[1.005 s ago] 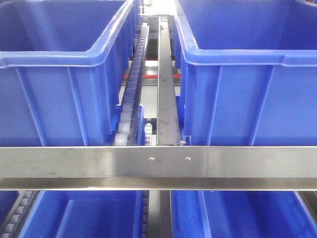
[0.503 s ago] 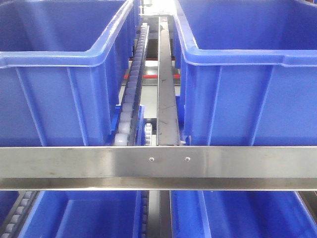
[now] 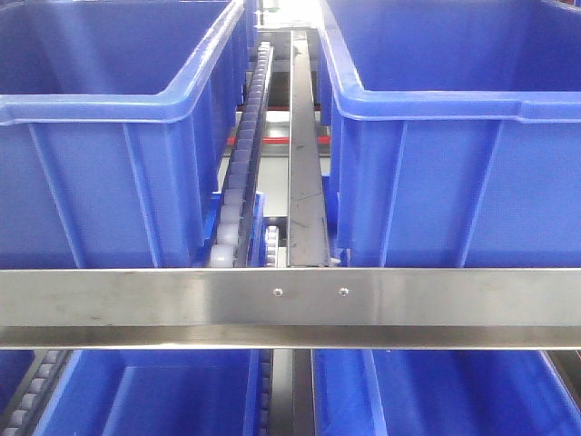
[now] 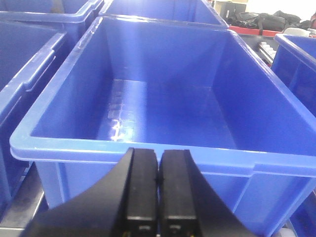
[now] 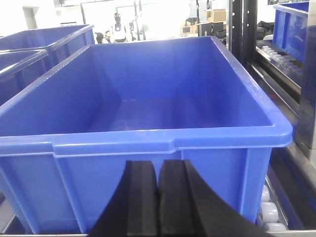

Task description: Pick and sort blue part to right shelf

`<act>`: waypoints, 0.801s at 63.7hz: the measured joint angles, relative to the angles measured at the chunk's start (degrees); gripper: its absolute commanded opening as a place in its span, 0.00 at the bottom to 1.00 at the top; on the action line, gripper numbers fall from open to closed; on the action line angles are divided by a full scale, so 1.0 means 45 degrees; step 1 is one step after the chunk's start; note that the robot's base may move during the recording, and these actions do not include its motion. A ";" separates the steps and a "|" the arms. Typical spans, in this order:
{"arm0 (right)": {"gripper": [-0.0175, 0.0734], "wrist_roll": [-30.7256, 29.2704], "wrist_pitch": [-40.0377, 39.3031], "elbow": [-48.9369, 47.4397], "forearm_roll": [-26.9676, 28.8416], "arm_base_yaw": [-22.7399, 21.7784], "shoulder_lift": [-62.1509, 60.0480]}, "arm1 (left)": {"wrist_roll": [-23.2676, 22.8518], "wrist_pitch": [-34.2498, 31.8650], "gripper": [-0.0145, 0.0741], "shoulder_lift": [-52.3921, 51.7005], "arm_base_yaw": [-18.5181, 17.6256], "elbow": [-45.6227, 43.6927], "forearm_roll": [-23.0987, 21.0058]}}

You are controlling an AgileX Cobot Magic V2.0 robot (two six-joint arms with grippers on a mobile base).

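The left gripper [image 4: 158, 195] has its two black fingers pressed together, with nothing between them, and only their upper part is in the picture. It hangs just before the near wall of a large blue bin [image 4: 148, 148] whose bottom is bare and shiny. The right gripper [image 5: 157, 202] is pressed together in the same way, holds nothing, and stands before another blue bin [image 5: 163, 140], also bare inside.

The blue part cannot be seen in any view; where it lies, I cannot tell.

The right shelf [image 3: 290, 304] fills the front view: a flat steel crossbar, a steel rail [image 3: 306, 182] and a white roller track [image 3: 243, 173] between two upper bins, with two lower bins cut off at the bottom edge. This view looks the same as one second ago.

Neither gripper appears in the front view. The wrist views show the bin floors. The right wrist view also shows rollers [image 5: 270, 212] at its lower right and a blurred bright room behind.
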 measured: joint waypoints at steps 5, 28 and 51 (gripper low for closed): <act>0.25 0.0000 0.0020 0.0000 0.0000 0.0000 0.0000 | 0.0000 0.0000 0.31 0.0000 0.0000 0.0000 0.0000; 0.25 0.0000 0.0029 0.0000 0.0000 0.0000 0.0000 | 0.0000 0.0018 0.31 0.0000 0.0000 0.0042 0.0000; 0.25 0.0000 0.0049 0.0000 0.0000 0.0000 0.0000 | -0.4486 -0.1735 0.31 -0.0978 0.0019 0.1077 0.4774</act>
